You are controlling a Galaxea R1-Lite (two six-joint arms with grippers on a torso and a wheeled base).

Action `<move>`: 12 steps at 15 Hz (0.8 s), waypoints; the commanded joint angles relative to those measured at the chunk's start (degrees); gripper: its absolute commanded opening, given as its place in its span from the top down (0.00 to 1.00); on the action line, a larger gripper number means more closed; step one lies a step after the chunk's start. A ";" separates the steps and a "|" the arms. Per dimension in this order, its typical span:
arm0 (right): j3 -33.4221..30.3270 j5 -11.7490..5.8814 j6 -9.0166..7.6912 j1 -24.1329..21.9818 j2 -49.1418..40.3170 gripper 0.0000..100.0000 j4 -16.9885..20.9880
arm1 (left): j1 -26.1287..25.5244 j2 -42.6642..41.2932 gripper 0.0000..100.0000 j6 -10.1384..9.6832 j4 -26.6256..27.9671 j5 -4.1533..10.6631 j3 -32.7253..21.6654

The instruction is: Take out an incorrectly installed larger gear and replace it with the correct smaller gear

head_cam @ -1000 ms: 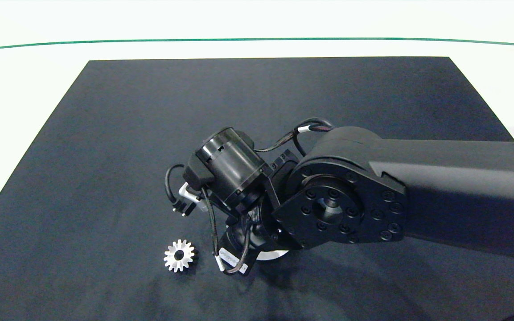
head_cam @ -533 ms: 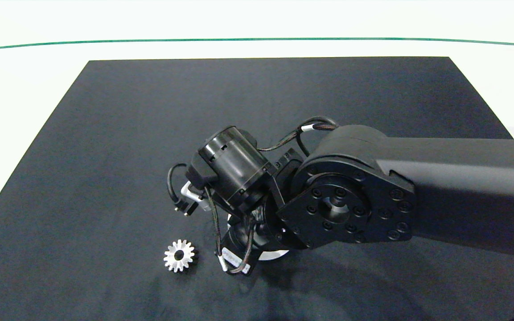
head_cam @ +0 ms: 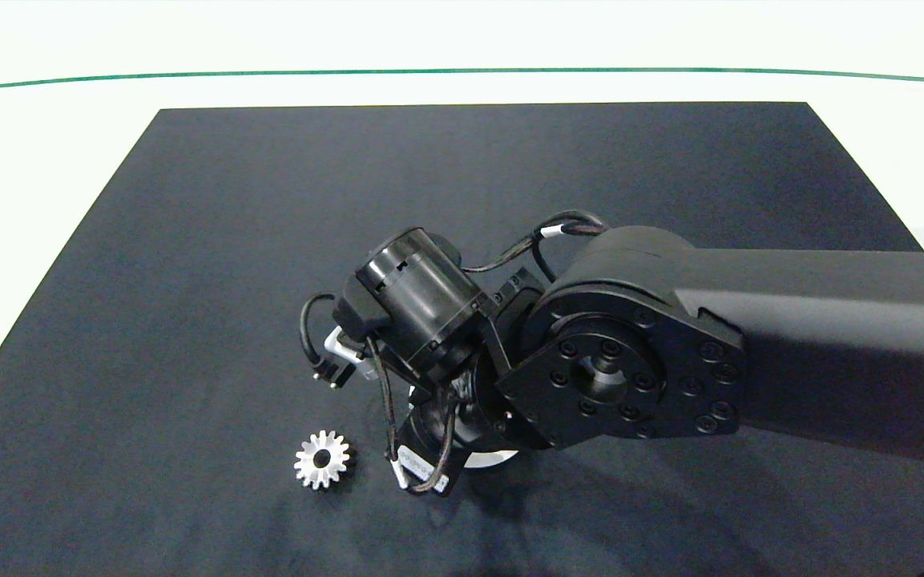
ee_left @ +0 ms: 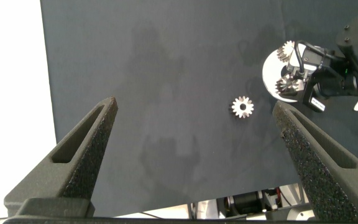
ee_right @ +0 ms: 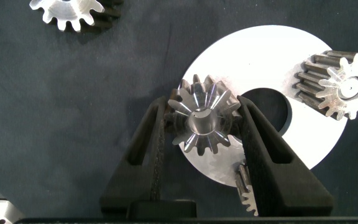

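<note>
Space gapes between the fingers of my left gripper [ee_left: 194, 102], which hangs spread wide, high over the black mat [head_cam: 269, 240], holding nothing. The mat's edge and the white table [ee_left: 11, 62] lie off to one side of it.

Looking out between those open jaws, I see the larger gear [head_cam: 321, 459] lying flat on the mat on its own, long teeth splayed around its wide centre hole. It is well apart from my left fingers and a short way outside my right gripper, touching neither.

Next comes my right gripper [ee_right: 204, 109], reaching straight down from the dark arm [head_cam: 750, 336] that crosses the mat. Its jaws are closed on the smaller gear [ee_right: 202, 121], one finger [ee_right: 145, 143] pressed against the teeth on one flank and the other against the opposite flank. The bore faces up at my wrist camera. The gear sits at the rim of a white disc [ee_right: 272, 50] with a round hole in its middle, just beside my fingertips.

Beyond the hole, on the disc's far side from my jaws, a second small gear [ee_right: 344, 81] stands on the disc. A third toothed piece [ee_right: 244, 190] peeps out from under one of my fingers, mostly hidden.
</note>
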 commanded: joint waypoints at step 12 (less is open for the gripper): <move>-0.07 -0.58 -0.10 0.16 0.10 0.60 -0.12 | -0.08 0.09 0.00 0.04 0.38 0.14 0.07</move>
